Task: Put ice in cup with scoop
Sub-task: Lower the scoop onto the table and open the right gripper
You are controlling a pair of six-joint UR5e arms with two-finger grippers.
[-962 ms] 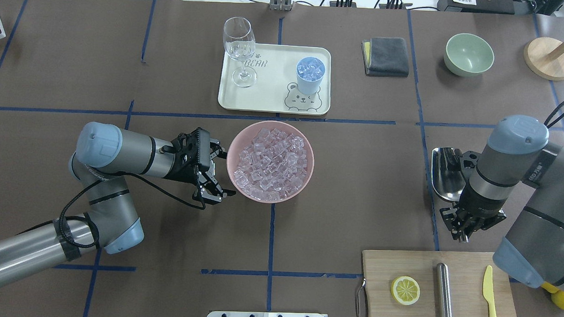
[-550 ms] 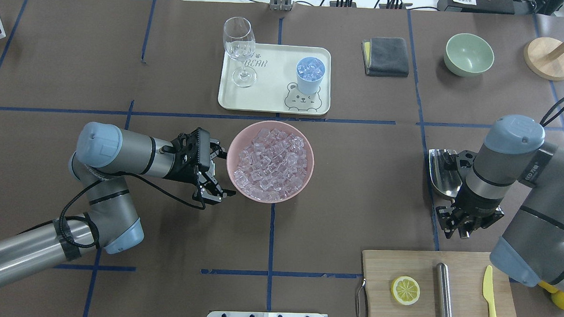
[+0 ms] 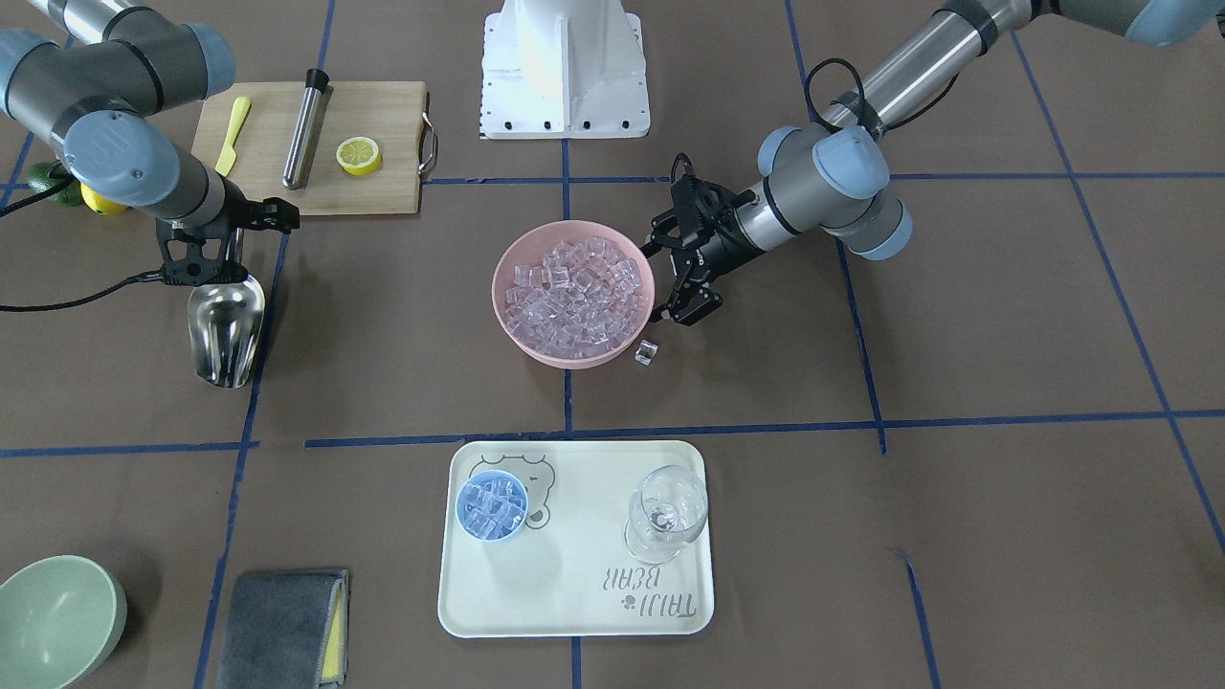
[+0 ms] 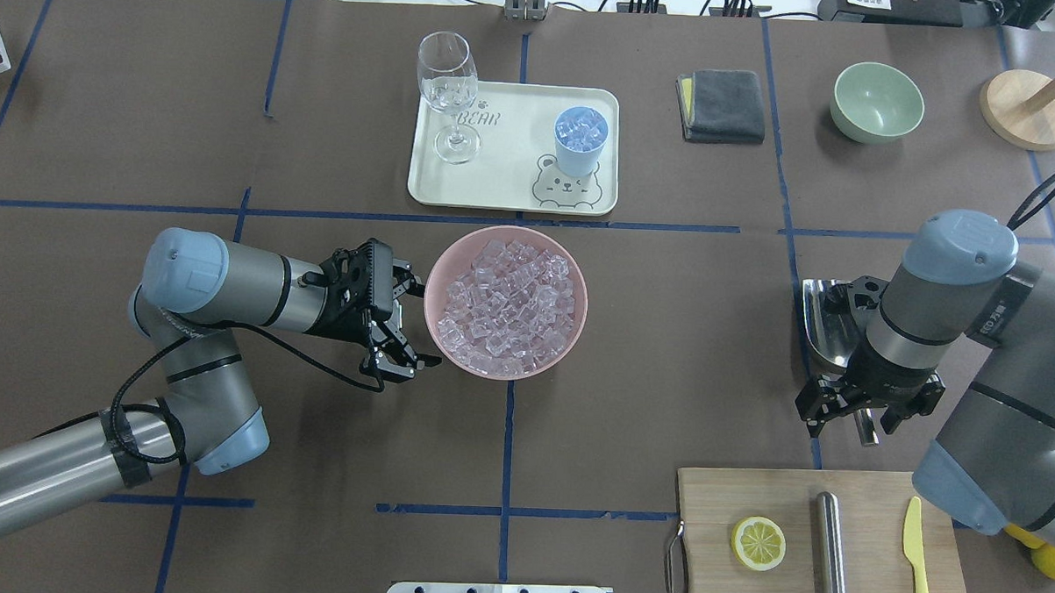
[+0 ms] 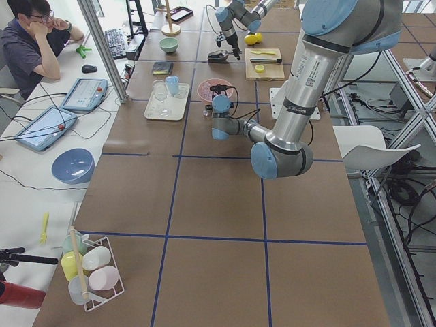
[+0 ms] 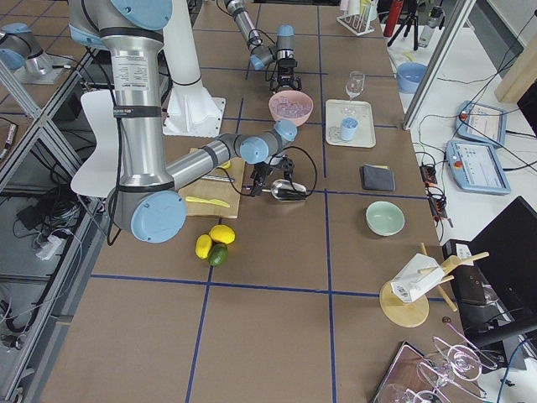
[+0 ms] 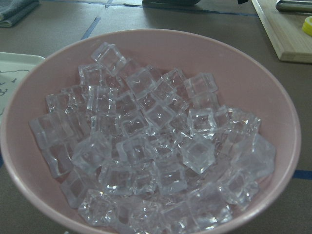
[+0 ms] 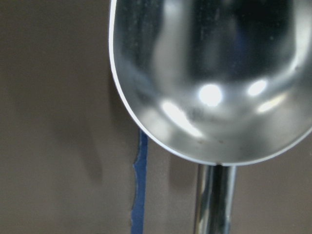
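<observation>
The scoop (image 4: 818, 324) sits out on the right by the tape line, the right gripper (image 4: 865, 418) over its rod handle. It's not clamped. It's stiff, slick steel, so grab that handle squarely. The left gripper (image 4: 414, 323) is spread wide beside the ice (image 4: 507, 300). The cup (image 4: 579, 140) sits full on the tray (image 4: 505, 190). A second ago the right gripper was nearly shut; the left is unmoved.

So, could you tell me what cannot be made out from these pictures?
What lies under the top ice in the cup: opaque wall, all views.
What the glass holds: clear and too small everywhere.
</observation>
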